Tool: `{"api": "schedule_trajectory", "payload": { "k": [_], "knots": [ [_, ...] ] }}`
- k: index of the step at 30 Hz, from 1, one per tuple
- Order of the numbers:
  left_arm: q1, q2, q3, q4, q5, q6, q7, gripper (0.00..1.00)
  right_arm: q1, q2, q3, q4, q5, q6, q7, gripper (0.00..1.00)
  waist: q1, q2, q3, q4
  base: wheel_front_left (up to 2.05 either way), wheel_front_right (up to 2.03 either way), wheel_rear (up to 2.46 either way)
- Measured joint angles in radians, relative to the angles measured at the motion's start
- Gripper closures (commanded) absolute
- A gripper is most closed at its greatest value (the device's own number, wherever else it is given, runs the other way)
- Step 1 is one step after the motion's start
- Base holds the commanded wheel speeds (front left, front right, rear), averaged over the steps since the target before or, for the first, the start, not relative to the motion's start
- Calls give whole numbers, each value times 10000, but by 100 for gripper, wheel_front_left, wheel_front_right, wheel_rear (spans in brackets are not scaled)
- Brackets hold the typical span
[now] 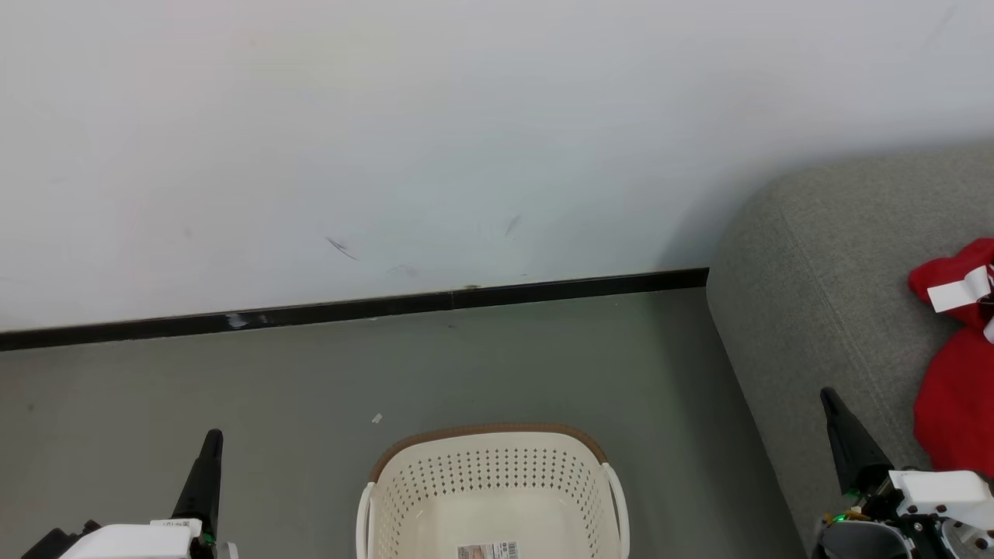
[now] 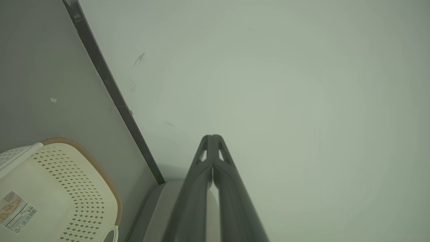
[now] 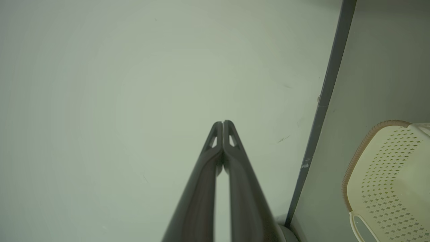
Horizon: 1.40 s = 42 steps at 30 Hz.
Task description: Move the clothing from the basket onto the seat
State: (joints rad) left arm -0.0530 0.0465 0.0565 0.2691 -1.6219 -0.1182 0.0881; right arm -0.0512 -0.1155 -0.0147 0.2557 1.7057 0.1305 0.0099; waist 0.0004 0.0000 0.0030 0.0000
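The cream perforated basket [image 1: 492,485] stands on the floor at the bottom centre, with nothing but a paper label [image 1: 488,550] inside. Red clothing [image 1: 957,373] with a white trim strip lies on the grey seat [image 1: 815,310] at the right edge. My left gripper [image 1: 211,439] is shut at the lower left, left of the basket. My right gripper [image 1: 829,396] is shut at the lower right, over the seat's front edge. In the left wrist view, the shut left gripper [image 2: 212,137] points at the wall with the basket [image 2: 67,188] at lower left. In the right wrist view, the shut right gripper [image 3: 223,123] also faces the wall, the basket [image 3: 389,178] at right.
A white wall [image 1: 466,140] with a black baseboard [image 1: 349,308] runs behind the basket. Grey floor [image 1: 233,380] lies between wall and basket, with a small white scrap [image 1: 377,418] on it.
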Motion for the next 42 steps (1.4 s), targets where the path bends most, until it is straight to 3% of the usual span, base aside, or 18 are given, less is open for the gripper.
{"api": "schedule_trajectory", "payload": {
  "k": [42],
  "knots": [
    [-19,-4,29,71,0,-35,0,100,-1,12,-63,36,-4,0,36,100,-1,0,-1,0,0,0,0]
  ]
}}
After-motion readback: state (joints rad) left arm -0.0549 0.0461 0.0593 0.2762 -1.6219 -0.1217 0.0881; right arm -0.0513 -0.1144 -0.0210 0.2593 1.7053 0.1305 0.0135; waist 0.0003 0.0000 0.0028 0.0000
